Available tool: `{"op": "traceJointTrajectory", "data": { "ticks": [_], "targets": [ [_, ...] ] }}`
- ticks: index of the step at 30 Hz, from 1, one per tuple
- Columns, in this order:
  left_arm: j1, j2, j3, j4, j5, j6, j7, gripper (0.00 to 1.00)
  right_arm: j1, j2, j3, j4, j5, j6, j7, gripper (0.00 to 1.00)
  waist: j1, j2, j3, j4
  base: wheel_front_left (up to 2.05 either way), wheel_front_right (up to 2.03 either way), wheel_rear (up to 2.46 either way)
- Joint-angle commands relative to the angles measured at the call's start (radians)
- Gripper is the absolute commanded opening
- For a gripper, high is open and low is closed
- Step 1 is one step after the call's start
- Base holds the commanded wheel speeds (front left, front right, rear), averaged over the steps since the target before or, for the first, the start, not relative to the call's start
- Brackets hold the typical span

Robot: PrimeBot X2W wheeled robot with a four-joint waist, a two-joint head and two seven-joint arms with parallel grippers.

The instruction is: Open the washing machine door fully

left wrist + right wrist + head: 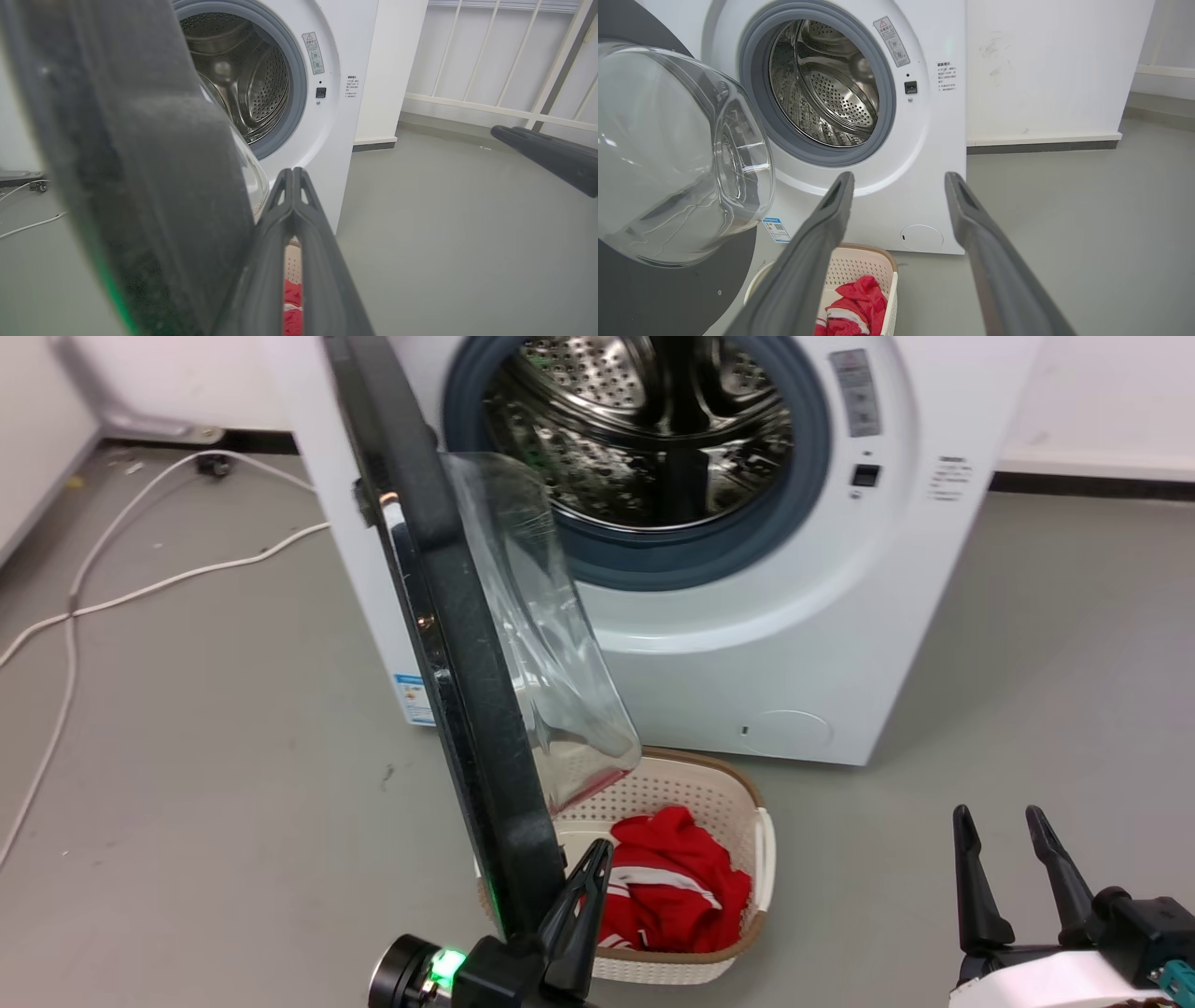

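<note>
Jaws of the left gripper (597, 854) are clenched together with nothing between them. They lie along the inner side of the lower rim of the washing machine door (457, 644), touching it or just beside it; contact cannot be resolved. Jaws of the right gripper (997, 814) are released and spread apart, well clear of the door, above the grey floor (1046, 709).

The door is swung out from the washing machine (747, 644), attached at the left side of the opening, and stands edge-on to the head camera. It is a glossy black disc. A clear glass bowl window (541, 635) bulges from its inner face.

The cabinet is white and boxy. A grey-blue rubber gasket (672, 560) rings the perforated steel drum (635, 420). A blue label (414, 698) and a round flap (789, 733) sit low on the front.

A cream perforated laundry basket (719, 784) stands on the floor beneath the door, holding a red garment (672, 877). White cables (140, 588) trail across the floor at the left.

The right wrist view shows the bowl window's full rounded profile. The left wrist view shows the door edge close up and blurred, plus one dark finger of the other arm at its right edge.
</note>
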Motion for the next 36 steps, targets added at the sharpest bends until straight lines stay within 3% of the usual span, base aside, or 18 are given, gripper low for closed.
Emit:
{"op": "traceJointTrajectory", "data": {
  "ticks": [1, 11, 16, 25, 36],
  "targets": [
    [0.015, 0.014, 0.015, -0.004, 0.000, 0.014, 0.004, 0.00, 0.008, 0.001, -0.002, 0.002, 0.005, 0.000, 0.001, 1.00, 0.0000, -0.0001, -0.002, 0.039, 0.00, 0.00, 0.00],
    [0.107, 0.061, 0.037, -0.092, -0.009, 0.057, 0.026, 0.00, 0.001, 0.001, -0.005, 0.004, 0.004, 0.000, 0.003, 1.00, 0.0000, -0.0001, 0.002, 0.198, 0.00, 0.00, 0.00],
    [0.106, 0.086, 0.079, -0.090, -0.021, 0.078, 0.030, 0.00, -0.004, 0.001, 0.001, 0.006, 0.007, 0.000, 0.004, 1.00, 0.0000, -0.0001, 0.002, 0.247, 0.00, 0.00, 0.00],
    [0.059, 0.149, 0.236, -0.037, -0.073, 0.118, 0.011, 0.00, -0.010, 0.001, 0.005, 0.000, 0.001, 0.000, 0.014, 1.00, 0.0000, -0.0001, 0.006, 0.257, 0.00, 0.00, 0.00],
    [-0.070, 0.242, 0.436, 0.123, -0.153, 0.088, 0.000, 0.00, -0.017, 0.001, 0.002, -0.025, -0.010, 0.000, 0.027, 1.00, 0.0000, -0.0001, 0.053, 0.233, 0.00, 0.00, 0.00]
  ]
}}
